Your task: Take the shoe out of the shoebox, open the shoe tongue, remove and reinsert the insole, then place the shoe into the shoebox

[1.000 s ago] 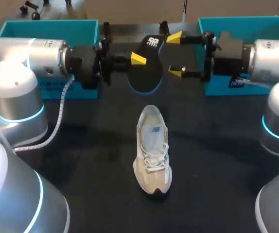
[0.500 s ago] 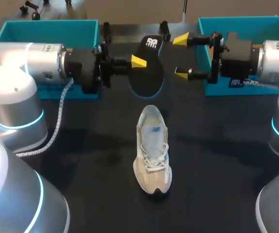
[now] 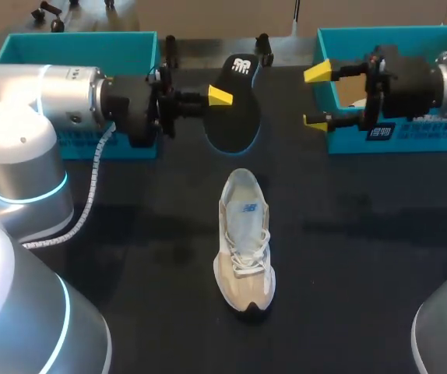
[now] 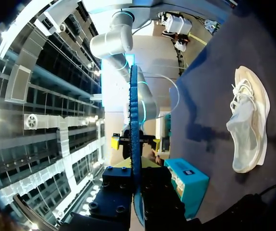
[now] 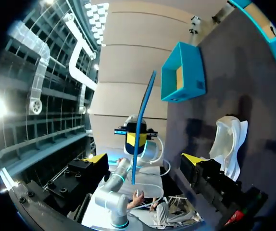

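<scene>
My left gripper (image 3: 220, 97) is shut on the side of a black insole (image 3: 237, 105) and holds it flat above the table's far middle. In the left wrist view the insole (image 4: 133, 120) shows as a thin blue-edged strip rising from between the fingers (image 4: 150, 190). My right gripper (image 3: 317, 97) stands open, well to the right of the insole, beside the right teal box (image 3: 410, 37). In its own view the insole (image 5: 141, 120) hangs ahead of the open gripper (image 5: 143, 158). The cream shoe (image 3: 244, 238) lies alone on the table, toe toward the front edge.
A second teal box (image 3: 75, 47) stands at the back left behind my left arm. A white cable (image 3: 91, 195) hangs from the left wrist. The dark tabletop (image 3: 348, 257) spreads around the shoe (image 4: 248, 120) (image 5: 228, 139).
My right gripper has drawn back to the right, away from the insole, staying open. The left gripper and insole have barely shifted. The shoe has not moved.
</scene>
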`<act>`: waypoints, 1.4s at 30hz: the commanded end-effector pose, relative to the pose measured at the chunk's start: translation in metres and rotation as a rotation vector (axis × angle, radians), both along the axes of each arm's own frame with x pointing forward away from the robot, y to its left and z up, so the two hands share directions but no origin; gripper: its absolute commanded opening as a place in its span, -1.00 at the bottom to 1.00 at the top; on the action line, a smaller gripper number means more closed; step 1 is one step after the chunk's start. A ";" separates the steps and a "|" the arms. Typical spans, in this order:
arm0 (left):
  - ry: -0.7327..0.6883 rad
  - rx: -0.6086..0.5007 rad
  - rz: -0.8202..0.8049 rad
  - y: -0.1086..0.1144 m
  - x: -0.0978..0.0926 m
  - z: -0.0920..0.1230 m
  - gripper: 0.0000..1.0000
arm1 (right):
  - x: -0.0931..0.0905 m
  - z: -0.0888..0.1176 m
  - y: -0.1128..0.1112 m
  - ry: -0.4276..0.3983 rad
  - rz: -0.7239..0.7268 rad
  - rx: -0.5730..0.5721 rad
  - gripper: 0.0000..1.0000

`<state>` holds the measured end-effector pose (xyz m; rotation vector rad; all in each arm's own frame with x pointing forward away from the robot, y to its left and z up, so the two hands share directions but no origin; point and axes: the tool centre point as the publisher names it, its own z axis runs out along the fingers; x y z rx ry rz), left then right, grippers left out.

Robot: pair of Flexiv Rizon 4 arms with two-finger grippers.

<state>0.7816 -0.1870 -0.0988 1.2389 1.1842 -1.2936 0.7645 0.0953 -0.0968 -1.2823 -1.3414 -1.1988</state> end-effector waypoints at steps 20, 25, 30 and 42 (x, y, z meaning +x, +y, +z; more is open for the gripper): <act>-0.009 -0.001 0.017 0.006 -0.002 0.001 -1.00 | -0.005 0.001 -0.019 0.026 -0.027 0.027 1.00; 0.297 -0.022 -0.024 0.012 -0.014 0.012 -1.00 | -0.005 0.001 -0.019 0.026 -0.027 0.027 1.00; 0.534 0.000 -0.029 0.019 -0.019 0.023 -1.00 | -0.005 0.001 -0.019 0.026 -0.027 0.027 1.00; 1.164 0.089 0.026 0.018 -0.024 0.021 -1.00 | -0.005 0.001 -0.019 0.026 -0.027 0.027 1.00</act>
